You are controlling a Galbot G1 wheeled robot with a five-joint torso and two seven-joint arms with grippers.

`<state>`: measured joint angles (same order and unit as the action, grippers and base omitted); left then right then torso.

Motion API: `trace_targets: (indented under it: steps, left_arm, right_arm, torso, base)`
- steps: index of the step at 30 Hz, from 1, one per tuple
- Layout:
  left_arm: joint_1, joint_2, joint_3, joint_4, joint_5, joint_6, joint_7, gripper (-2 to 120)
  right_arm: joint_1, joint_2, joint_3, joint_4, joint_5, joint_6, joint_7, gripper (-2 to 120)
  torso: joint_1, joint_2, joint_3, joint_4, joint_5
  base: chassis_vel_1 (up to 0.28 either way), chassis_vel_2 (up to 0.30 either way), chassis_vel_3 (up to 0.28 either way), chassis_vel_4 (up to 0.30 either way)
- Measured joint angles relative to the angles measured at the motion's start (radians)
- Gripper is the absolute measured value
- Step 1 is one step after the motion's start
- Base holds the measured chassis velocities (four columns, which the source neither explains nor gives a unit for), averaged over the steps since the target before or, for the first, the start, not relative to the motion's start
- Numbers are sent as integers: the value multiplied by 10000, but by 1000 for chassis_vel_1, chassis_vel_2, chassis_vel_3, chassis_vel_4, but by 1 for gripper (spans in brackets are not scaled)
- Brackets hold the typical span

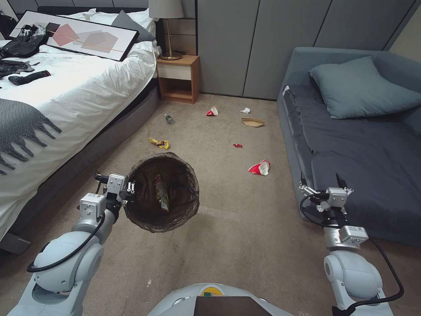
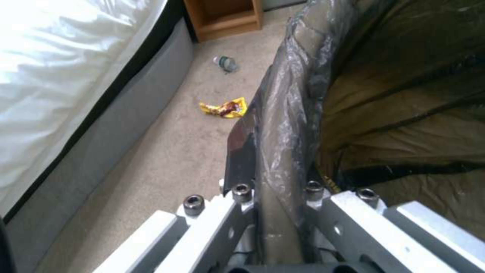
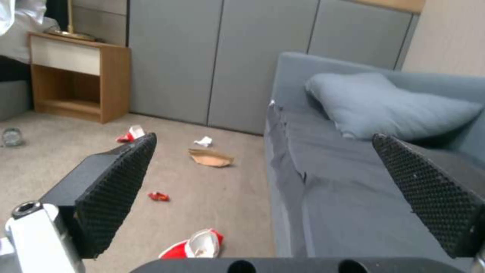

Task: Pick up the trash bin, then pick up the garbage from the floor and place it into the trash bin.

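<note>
The left claw (image 1: 128,189) is clamped on the near-left rim of the trash bin (image 1: 175,210), one finger inside the dark bag liner and one outside, holding the bin off the floor (image 1: 228,228) beside the bed (image 1: 79,101). A colourful wrapper (image 1: 161,192) lies inside the bin. Garbage lies on the carpet beyond: a small bottle (image 1: 169,118), a yellow wrapper (image 1: 158,143), a red-and-white wrapper (image 1: 212,112), a red scrap (image 1: 237,145), a white tissue wad (image 1: 245,110), a brown paper bag (image 1: 253,122) and a second red-and-white wrapper (image 1: 259,167). The right claw (image 1: 322,182) hangs empty, spread wide, at the sofa's (image 1: 351,153) front edge.
</note>
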<state>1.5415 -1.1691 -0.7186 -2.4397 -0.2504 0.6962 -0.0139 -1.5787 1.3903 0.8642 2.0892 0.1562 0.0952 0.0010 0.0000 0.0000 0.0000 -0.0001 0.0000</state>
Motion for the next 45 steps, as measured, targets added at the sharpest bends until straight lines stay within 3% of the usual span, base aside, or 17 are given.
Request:
trace_targets:
  steps: [14,45]
  left_arm:
    - [46,-44,-24,19,171,-57,113,0]
    - [150,-66,-82,49,251,-106,163,0]
  right_arm:
    - [195,10,-13,-66,176,-217,115,100]
    - [254,-17,-21,-167,225,-383,163,100]
  torso:
    - [0,0,0,2,0]
    - [0,0,0,2,0]
  base:
    - [-19,24,18,-23]
    - [-128,128,123,-125]
